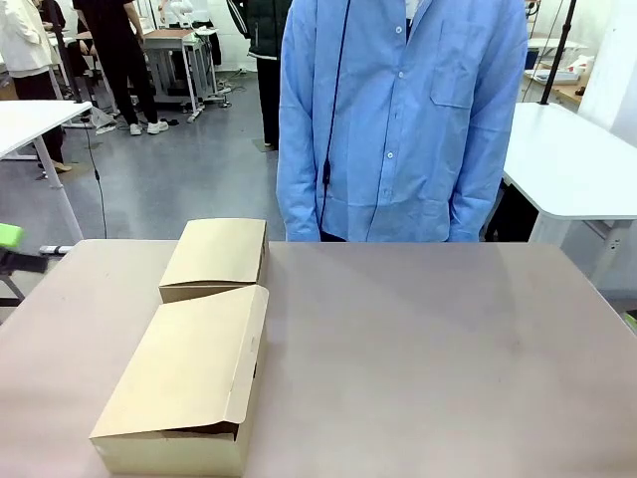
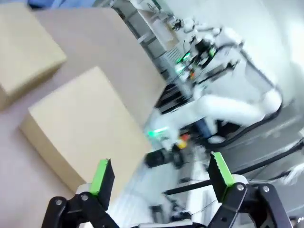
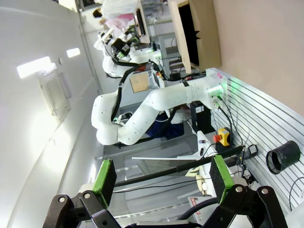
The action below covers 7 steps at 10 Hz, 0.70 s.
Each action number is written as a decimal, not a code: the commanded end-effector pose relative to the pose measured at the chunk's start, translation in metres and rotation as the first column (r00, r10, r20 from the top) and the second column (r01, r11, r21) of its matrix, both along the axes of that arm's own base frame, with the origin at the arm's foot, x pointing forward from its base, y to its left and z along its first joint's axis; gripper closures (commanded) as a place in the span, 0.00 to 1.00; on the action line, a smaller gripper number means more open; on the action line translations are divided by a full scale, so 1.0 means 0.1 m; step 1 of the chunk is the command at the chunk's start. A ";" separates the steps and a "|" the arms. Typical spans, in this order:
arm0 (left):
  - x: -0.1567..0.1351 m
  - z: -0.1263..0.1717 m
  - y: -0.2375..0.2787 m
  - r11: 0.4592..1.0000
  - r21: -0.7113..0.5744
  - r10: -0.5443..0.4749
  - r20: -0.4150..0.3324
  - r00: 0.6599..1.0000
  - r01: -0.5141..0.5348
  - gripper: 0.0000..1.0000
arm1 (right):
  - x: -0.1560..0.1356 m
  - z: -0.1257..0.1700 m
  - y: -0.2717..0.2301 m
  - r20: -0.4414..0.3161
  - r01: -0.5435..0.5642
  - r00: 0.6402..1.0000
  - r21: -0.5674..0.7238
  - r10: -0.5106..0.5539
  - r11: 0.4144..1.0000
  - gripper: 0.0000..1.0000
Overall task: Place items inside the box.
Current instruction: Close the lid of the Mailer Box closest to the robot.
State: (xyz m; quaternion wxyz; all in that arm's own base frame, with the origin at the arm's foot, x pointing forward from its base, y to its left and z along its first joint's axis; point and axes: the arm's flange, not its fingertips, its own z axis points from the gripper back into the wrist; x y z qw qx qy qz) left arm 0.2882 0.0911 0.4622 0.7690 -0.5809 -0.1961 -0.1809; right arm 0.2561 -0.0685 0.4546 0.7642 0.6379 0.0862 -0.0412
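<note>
Brown cardboard makes up the two boxes on the tabletop, both on its left half as the front view has it. The nearer box (image 1: 184,383) lies at the near-left corner, long side running away from the robot; its lid flap is down but gapes slightly at the near end, where a dark slit shows under the flap. The farther box (image 1: 216,257) sits just beyond it, against the far edge, and the two nearly touch corner to corner. What is inside either box cannot be told.

In the left wrist view both boxes sit ahead of the left hand (image 2: 161,180), with the nearer box (image 2: 85,128) just beyond the fingertips and the farther box (image 2: 26,50) at the upper left. The left hand hangs over the tabletop's left edge, its green-padded fingers (image 2: 102,175) spread wide apart, nothing between them and nothing touched. In the front view a blurred green pad of this hand (image 1: 8,236) shows at the left edge of the picture, off the tabletop.

The right hand (image 3: 161,178) is released as well, fingers (image 3: 104,175) wide, empty, pointing away along the robot's side of the room; a box (image 3: 199,33) stands well apart from it.

A person in a blue shirt (image 1: 398,119) stands at the far edge.
</note>
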 end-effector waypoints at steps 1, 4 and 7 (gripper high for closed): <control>0.07 0.06 -0.19 0.997 0.067 -0.047 0.132 0.990 0.038 0.00 | 0.01 0.06 -0.02 0.000 -0.003 1.000 0.015 0.003 1.000 0.00; 0.07 0.06 -0.19 0.997 0.067 -0.047 0.132 0.990 0.038 0.00 | 0.01 0.06 -0.02 0.000 -0.003 1.000 0.015 0.003 1.000 0.00; 0.07 0.06 -0.19 0.997 0.067 -0.047 0.132 0.990 0.038 0.00 | 0.01 0.06 -0.02 0.000 -0.003 1.000 0.015 0.003 1.000 0.00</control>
